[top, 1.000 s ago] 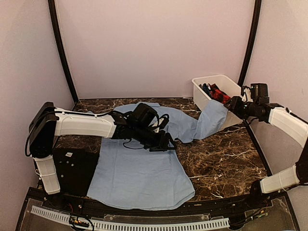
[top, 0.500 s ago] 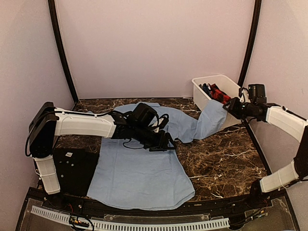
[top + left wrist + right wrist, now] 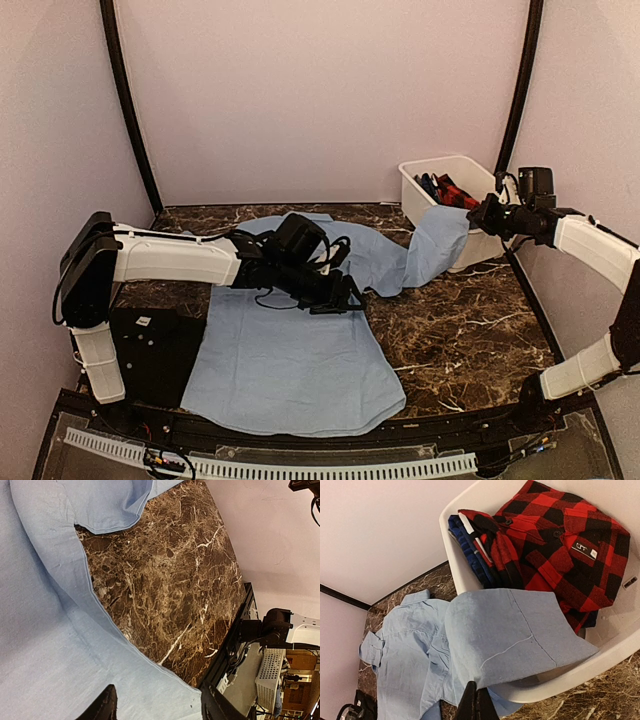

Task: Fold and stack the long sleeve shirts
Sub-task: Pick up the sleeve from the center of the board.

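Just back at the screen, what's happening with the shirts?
The light-blue shirt lies spread on the table, one sleeve draped over the white bin. The right tool is shut on that sleeve's edge at the bin. The left tool hangs open over the shirt's body. A red-black checked shirt and a dark blue one sit in the bin.

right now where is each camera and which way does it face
top external: above and behind, facing down on the table; left gripper, right gripper show
left wrist: over the light-blue shirt edge, facing down; its fingers show
right wrist: at the white bin, facing red-black checked shirt; its shut fingers show
shared by all: light-blue shirt
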`<state>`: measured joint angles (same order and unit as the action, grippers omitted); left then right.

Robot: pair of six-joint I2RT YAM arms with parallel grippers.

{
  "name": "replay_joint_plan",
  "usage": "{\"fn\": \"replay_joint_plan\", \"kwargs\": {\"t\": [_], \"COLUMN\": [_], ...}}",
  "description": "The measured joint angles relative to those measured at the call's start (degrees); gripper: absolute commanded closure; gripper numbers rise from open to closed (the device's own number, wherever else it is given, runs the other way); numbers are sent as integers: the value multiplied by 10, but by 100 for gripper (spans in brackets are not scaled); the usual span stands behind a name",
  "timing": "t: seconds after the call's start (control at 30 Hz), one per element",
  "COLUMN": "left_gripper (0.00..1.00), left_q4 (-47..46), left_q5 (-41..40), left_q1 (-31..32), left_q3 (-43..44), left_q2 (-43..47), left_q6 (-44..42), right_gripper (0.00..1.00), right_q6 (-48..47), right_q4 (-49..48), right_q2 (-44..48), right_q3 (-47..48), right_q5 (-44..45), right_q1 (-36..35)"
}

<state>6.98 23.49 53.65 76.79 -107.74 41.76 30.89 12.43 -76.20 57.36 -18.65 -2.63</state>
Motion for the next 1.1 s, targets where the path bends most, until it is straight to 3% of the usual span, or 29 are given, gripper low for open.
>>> {"fn": "replay_joint_plan", "kwargs": {"t": [0.47, 0.73, 1.1], "left_gripper": [44, 44, 44], "left_q4": [9, 18, 30], "left_q5": [-2, -3, -4], "left_q1": [-11, -18, -21], "left_q3": [19, 29, 29], "left_q2": [2, 12, 14], "left_q6": [-26, -38, -39], "right_gripper": [99, 73, 61], "right_q6": [-87, -95, -66], "right_q4": [12, 82, 79], "right_q2": [38, 45, 47], "right_q3": [60, 61, -1], "right_q5": [-124, -21, -11], "right_q1": [-22, -19, 19]}}
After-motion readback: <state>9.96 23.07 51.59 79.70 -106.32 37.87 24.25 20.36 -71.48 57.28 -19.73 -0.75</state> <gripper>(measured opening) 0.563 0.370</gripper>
